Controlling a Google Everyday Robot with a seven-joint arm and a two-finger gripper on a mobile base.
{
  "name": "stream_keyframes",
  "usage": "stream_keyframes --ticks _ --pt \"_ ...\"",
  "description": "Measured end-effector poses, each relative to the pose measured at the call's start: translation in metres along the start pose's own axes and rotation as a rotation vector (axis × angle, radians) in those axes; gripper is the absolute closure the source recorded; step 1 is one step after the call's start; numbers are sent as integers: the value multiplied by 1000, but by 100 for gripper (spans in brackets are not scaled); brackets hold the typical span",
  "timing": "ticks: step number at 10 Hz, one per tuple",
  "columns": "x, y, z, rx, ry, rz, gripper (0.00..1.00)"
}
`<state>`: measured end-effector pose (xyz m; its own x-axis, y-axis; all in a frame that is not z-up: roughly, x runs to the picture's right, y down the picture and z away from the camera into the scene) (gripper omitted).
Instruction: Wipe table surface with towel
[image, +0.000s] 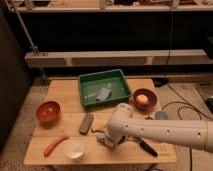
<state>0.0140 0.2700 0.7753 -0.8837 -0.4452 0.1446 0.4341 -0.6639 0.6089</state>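
Light wood makes up the tabletop (60, 92), a rectangular slab with rounded corners that carries everything in the scene. At its far edge sits a green tray (120, 79), and inside it lies a small blue-grey piece with a whitish tip (104, 93). To the left rests an orange-red bowl (48, 111), and to the right a brown bowl (143, 98) holding an orange-yellow round thing. Near the middle lies a dark grey oblong block (86, 123), with a white cup (74, 149) and an orange carrot-like stick (55, 145) toward the front left. The white robot arm (165, 132) reaches in from the right across the front of the tabletop, its gripper (106, 139) low over the wood just right of the cup. The fingers are clenched on the towel (103, 138), a small pale blue-grey cloth bunched at the gripper's tip and lying against the tabletop between the cup and the arm. A dark handled object (146, 146) lies just beside the arm toward the front right.
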Motion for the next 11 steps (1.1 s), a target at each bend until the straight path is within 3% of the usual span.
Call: stream_keyframes --ticks 2,5,9,11 --pt "15 -5 5 11 21 -34 100" --pt "18 -24 0 37 59 -85 100" --pt "0 -65 -7 72 82 -133 100" --pt "-17 -64 -14 68 87 -120 100"
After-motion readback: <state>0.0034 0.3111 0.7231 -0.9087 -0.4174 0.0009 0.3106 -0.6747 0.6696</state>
